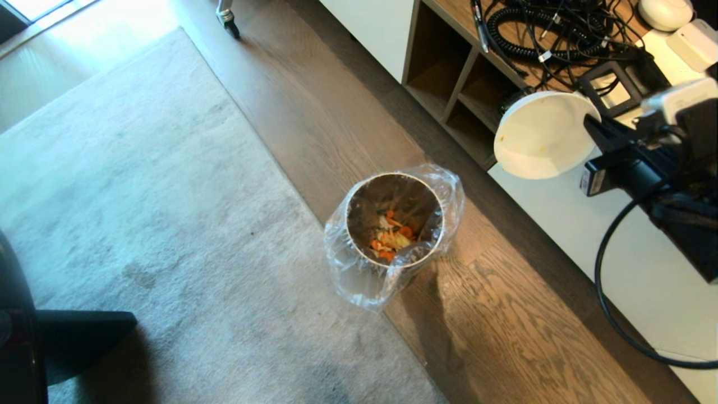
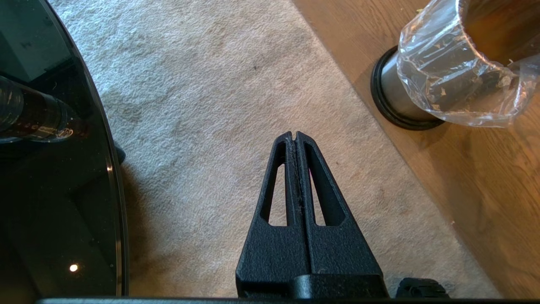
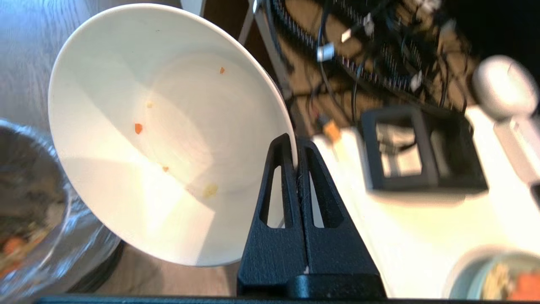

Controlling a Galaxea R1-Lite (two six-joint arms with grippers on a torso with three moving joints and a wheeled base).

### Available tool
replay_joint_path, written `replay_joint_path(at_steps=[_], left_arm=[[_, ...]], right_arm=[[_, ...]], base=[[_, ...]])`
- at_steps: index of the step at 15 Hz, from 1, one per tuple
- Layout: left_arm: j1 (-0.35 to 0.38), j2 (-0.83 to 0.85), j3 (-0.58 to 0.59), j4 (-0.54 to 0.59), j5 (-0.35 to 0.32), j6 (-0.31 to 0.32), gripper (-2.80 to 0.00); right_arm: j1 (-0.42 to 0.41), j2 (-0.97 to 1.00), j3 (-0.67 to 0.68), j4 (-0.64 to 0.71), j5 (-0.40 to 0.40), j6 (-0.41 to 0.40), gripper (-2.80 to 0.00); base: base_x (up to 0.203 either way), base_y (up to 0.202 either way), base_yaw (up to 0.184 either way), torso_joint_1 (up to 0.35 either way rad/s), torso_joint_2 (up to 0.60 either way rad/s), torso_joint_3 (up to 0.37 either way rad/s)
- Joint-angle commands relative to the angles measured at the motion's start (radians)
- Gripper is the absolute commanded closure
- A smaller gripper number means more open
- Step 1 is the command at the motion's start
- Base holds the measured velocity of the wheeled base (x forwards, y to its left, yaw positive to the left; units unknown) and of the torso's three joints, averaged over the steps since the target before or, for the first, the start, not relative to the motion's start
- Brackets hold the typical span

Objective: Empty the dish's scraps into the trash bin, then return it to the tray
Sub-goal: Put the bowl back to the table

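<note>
The white bowl (image 3: 168, 135), tipped on edge with a few crumbs clinging inside, is hanging beside the trash bin (image 1: 395, 219), its rim pinched by the right gripper (image 3: 296, 145). That thin rim pinch is risking a slip or a knock against the shelf unit (image 1: 449, 78) while swinging trayward; the left gripper (image 2: 295, 136) is idling clenched and empty over the carpet (image 2: 219, 84).

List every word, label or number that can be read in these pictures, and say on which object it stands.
No text can be read.
Small white marking on the dark tube under the glass tabletop: too small to read.
White tags on the cables: no readable print.
</note>
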Motion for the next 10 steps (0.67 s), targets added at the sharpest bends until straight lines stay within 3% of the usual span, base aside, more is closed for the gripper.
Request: replay_joint_path(at_steps=[1, 5, 10], left_arm=[[0.000, 0.000, 0.000, -0.001, 0.001, -0.001, 0.00], [0.000, 0.000, 0.000, -0.001, 0.001, -0.001, 0.00], [0.000, 0.000, 0.000, -0.001, 0.001, -0.001, 0.00]], right_arm=[[-0.019, -0.121, 0.115, 0.033, 0.000, 0.089, 0.00], [-0.030, -0.268, 0.275, 0.144, 0.002, 0.278, 0.00], [-0.146, -0.455, 0.461, 0.349, 0.010, 0.465, 0.00]], base=[[0.000, 0.000, 0.000, 0.000, 0.00, 0.000], [0.000, 0.000, 0.000, 0.000, 0.00, 0.000], [0.000, 0.000, 0.000, 0.000, 0.00, 0.000]])
